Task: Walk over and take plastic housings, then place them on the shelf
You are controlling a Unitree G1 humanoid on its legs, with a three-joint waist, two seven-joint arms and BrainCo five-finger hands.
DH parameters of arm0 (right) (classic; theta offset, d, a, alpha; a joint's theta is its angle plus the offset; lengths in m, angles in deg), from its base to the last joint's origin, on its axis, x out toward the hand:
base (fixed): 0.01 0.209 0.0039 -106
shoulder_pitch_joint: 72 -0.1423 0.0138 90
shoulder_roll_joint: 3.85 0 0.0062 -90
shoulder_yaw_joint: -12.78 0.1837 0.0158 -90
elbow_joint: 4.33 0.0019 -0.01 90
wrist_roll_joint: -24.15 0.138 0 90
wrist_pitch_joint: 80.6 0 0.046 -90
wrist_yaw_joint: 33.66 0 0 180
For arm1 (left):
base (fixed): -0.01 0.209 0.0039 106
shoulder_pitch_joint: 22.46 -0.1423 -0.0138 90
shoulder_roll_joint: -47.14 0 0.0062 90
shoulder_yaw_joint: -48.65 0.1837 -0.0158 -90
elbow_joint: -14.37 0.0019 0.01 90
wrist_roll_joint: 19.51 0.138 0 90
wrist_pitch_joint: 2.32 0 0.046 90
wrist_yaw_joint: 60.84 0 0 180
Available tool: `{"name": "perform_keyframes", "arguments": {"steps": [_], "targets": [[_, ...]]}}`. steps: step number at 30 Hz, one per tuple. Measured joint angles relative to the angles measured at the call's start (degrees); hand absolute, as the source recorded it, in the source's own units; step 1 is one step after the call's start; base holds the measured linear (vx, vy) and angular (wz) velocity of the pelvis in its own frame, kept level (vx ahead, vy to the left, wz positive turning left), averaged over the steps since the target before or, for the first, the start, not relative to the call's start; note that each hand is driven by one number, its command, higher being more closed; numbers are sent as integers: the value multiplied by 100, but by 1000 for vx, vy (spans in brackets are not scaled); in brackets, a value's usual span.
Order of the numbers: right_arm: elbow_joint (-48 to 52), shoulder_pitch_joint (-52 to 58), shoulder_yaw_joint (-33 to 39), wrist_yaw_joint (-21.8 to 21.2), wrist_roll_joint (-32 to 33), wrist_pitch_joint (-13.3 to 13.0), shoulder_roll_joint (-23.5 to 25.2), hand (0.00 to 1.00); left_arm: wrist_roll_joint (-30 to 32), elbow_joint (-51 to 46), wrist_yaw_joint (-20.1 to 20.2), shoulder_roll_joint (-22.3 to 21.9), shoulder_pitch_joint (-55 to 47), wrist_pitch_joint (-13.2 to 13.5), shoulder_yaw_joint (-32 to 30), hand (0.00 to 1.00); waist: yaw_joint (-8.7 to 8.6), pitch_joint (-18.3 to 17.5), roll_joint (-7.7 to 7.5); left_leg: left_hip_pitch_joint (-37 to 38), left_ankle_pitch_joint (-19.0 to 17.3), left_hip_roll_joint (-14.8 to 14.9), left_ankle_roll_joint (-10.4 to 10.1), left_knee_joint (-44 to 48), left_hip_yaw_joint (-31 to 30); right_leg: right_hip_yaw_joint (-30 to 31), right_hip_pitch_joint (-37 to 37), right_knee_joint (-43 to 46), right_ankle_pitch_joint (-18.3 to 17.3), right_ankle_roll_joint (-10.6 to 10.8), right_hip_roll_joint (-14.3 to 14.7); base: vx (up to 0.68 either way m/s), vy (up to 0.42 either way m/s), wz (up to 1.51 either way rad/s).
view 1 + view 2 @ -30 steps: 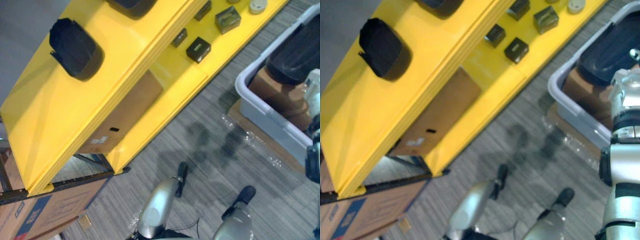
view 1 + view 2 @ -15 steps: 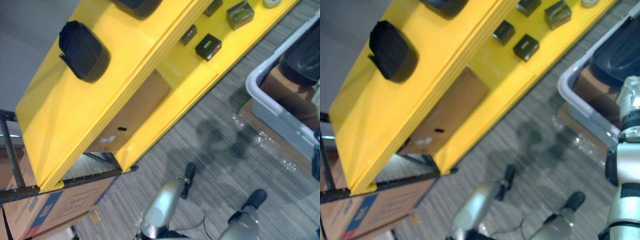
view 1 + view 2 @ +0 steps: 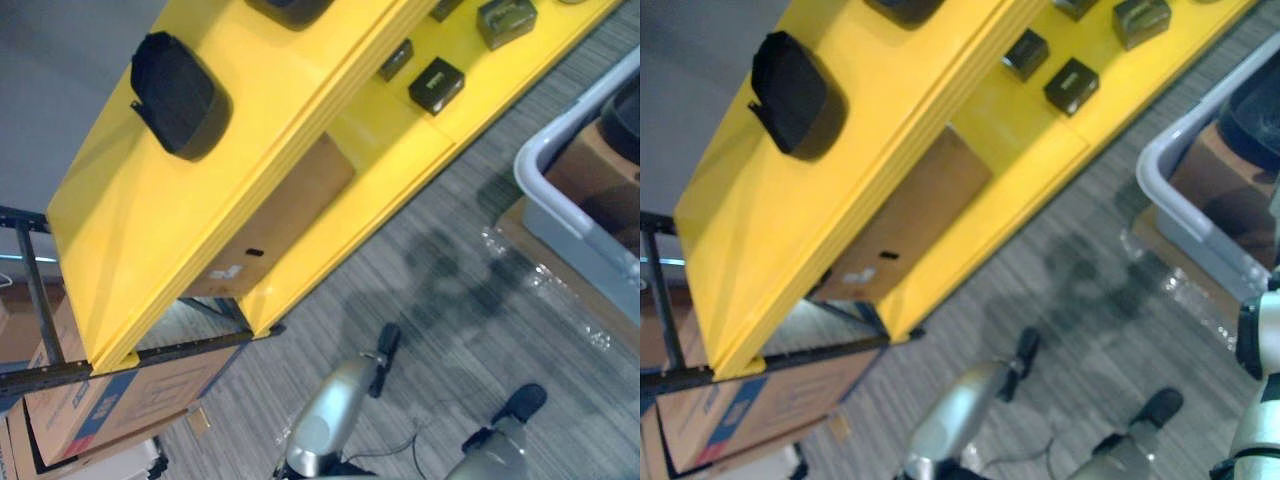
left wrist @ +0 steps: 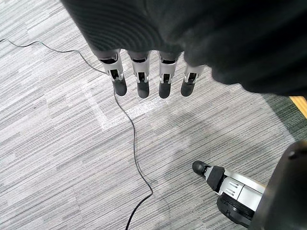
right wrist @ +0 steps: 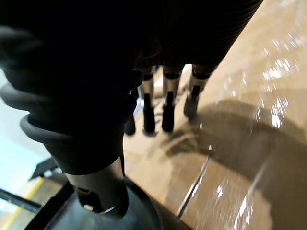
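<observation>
Black rounded plastic housing [image 3: 178,95] lies flat on the top board of the yellow shelf unit [image 3: 120,250], well apart from both hands, off on the left hand's side. Second dark housing [image 3: 292,8] sits further along the same board, cut by the frame edge. Neither is touched.

Left hand [image 4: 144,72]: fingers [image 4: 164,84] straight, side by side, hanging down, holding nothing. Grey ribbed carpet [image 4: 57,158] is below the fingertips, no contact.

Right hand [image 5: 168,103]: fingers [image 5: 149,112] extended and loose, nothing between them. Just past the tips is a brown cardboard sheet under shiny clear film [image 5: 240,143]; can't tell if they touch it.

On the right hand's side: grey plastic bin [image 3: 1185,215] on the floor, holding a brown cardboard box [image 3: 1220,175] with another dark rounded piece [image 3: 1255,110] on top of it.

Lower yellow board, between the two hands' sides and beyond them, carries small dark boxes [image 3: 436,85], apart from each other. Plain cardboard carton [image 3: 275,230] sits under the top board. Cardboard carton with a blue label [image 3: 115,405] stands beside a black metal rack frame [image 3: 35,295], furthest out on the left hand's side.
</observation>
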Motion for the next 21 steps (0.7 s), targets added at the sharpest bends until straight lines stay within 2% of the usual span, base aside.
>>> {"name": "perform_keyframes", "arguments": {"steps": [5,10,13,15,18,21], "targets": [[-1,-1,-174,-501,-86,69,-89,100,-6,51,36,0,0,4,46,0,0,-58,75,0,-1,12,-1,-1,7,0,-9,0,1,-3,5,0,0,0],[0,-10,-340,-838,-743,349,-62,100,-7,54,49,0,-1,49,55,0,30,-92,117,-1,-1,13,-1,-20,10,-2,-14,-15,5,-4,7,0,0,0],[-2,-165,-645,-1037,-1859,631,-64,100,5,9,32,25,-4,442,55,0,39,-89,114,0,0,13,-1,-23,3,-12,-7,-15,8,-4,7,0,0,0],[-12,-354,-993,-1203,-2706,780,-96,100,18,-273,-50,53,0,883,59,0,23,-84,107,2,0,18,-1,-24,-1,-21,6,-15,17,-16,14,0,0,0],[-49,-550,-1373,-1435,-3208,821,-114,100,38,-928,-256,79,59,1307,64,0,-21,-46,58,43,0,32,-1,-19,-3,-34,79,-25,29,-30,31,0,0,0],[-59,-569,-1388,-1556,-3459,774,-120,100,112,-1622,-573,87,107,1555,92,0,-75,-19,23,99,-1,64,-2,-18,-6,-98,142,-30,61,-73,64,0,0,0]]}}
